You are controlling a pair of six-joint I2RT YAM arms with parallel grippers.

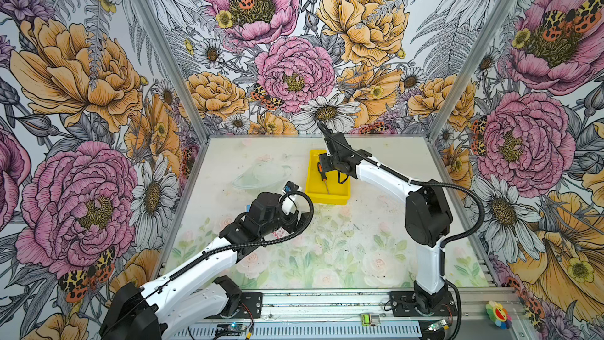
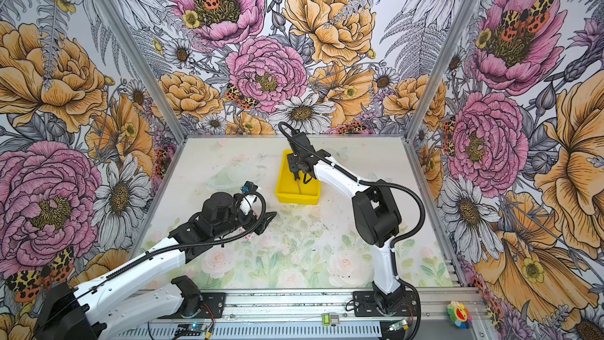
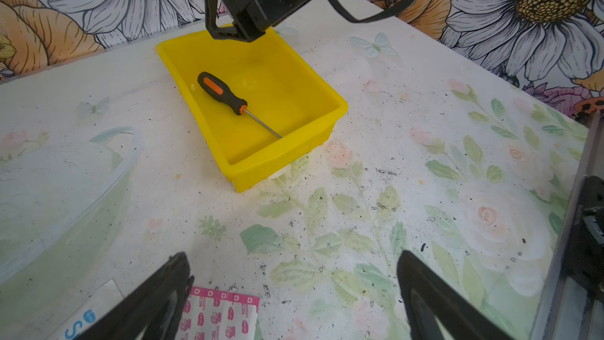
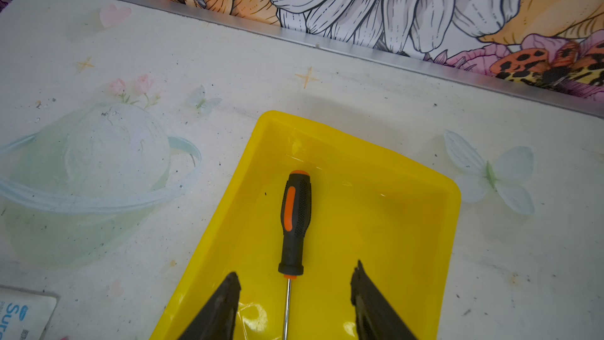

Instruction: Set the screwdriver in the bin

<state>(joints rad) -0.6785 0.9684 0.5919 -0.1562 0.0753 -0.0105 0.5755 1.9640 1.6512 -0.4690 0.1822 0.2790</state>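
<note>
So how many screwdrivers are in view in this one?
1. The screwdriver lies flat on the floor of the yellow bin, beneath the right gripper, whose open jaws straddle its shaft without touching. No other shows, though the left arm hides some table.

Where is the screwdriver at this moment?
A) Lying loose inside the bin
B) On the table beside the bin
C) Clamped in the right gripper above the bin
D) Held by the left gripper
A: the screwdriver lies on the floor of the bin, and the right gripper stands over it with jaws apart, clear of it.
</note>
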